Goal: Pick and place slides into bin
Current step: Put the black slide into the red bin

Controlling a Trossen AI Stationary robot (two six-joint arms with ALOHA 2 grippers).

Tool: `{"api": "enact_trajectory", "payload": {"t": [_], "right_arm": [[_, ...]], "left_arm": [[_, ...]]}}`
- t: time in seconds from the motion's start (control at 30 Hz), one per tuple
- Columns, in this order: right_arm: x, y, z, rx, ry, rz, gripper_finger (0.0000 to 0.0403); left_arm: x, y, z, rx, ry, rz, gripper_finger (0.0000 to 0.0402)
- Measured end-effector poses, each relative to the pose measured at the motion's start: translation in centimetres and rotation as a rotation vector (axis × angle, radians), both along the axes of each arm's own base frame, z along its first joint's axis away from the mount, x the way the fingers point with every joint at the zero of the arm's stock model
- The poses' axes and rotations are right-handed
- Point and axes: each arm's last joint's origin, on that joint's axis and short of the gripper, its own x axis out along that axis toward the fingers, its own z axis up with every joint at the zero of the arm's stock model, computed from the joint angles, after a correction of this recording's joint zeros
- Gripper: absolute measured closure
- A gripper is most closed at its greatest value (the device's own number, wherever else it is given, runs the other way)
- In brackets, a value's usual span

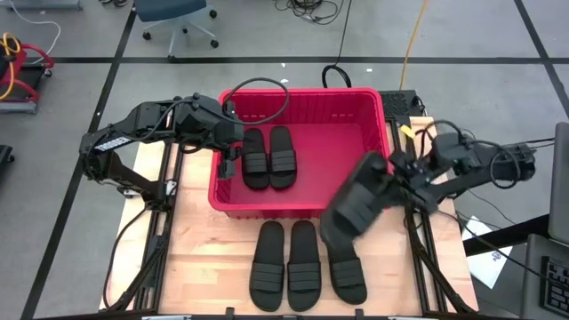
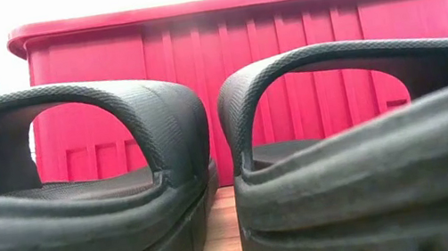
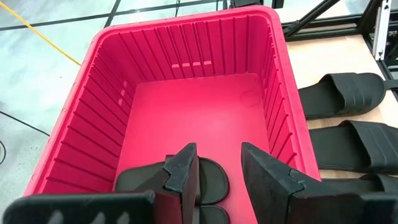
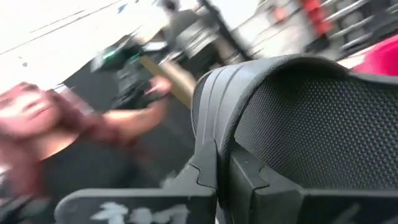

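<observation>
The red bin (image 1: pixel 377 105) stands at mid-table, and two black slides (image 1: pixel 268 156) lie flat side by side on its floor at the left. My left gripper (image 1: pixel 233 160) hangs open over the bin's left part; in the left wrist view (image 3: pixel 221 180) it is just above those slides (image 3: pixel 211 180). My right gripper (image 1: pixel 397 172) is shut on a fourth slide (image 1: pixel 357 201), held above the bin's near right corner. Three more slides (image 1: pixel 303 265) lie on their soles on the table in front of the bin. Two of them fill the low view (image 2: pixel 128 204). My right gripper pinches the slide's wide strap (image 4: pixel 214 118) at its edge between the two fingers (image 4: pixel 205 180). It comes from the table's right side. The slide is lifted clear and tilted, its far end slanting toward the table's near left, over the bin's near rim and the table.
The bin's right half (image 3: pixel 205 118) has bare floor. Black frame rails (image 1: pixel 425 249) run along the table's sides. A blurred person (image 4: pixel 37 124) shows in the room beyond in the right wrist view. Cables and a chair base (image 1: pixel 178 27) are on the floor behind.
</observation>
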Motion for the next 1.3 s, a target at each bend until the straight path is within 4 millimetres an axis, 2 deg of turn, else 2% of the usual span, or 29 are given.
{"api": "enact_trajectory", "payload": {"t": [0.27,0.47,0.77,0.97,1.13,1.3], "right_arm": [[1.5,-4.2,-1.3,-0.117,0.076,-0.324,0.0402],[2.9,-7.5,-2.4,-0.141,0.141,-0.411,0.0402],[5.4,-13.5,-5.8,-0.058,0.285,-0.350,0.0402],[5.4,-17.1,-7.8,-0.089,0.315,-0.324,0.0402],[4.1,-18.3,-10.2,-0.153,0.439,-0.284,0.0402],[3.8,-18.0,-11.6,-0.311,0.486,-0.185,0.0402]], "left_arm": [[0.0,0.0,0.0,-0.019,-0.003,0.013,0.0279],[0.0,0.0,0.0,-0.025,-0.004,0.019,0.0279],[0.0,0.0,0.0,-0.030,-0.005,0.022,0.0279],[0.0,0.0,0.0,-0.031,-0.005,0.022,0.0279],[0.0,0.0,0.0,-0.041,-0.006,0.030,0.0279],[0.0,0.0,0.0,-0.042,-0.006,0.031,0.0279]]}}
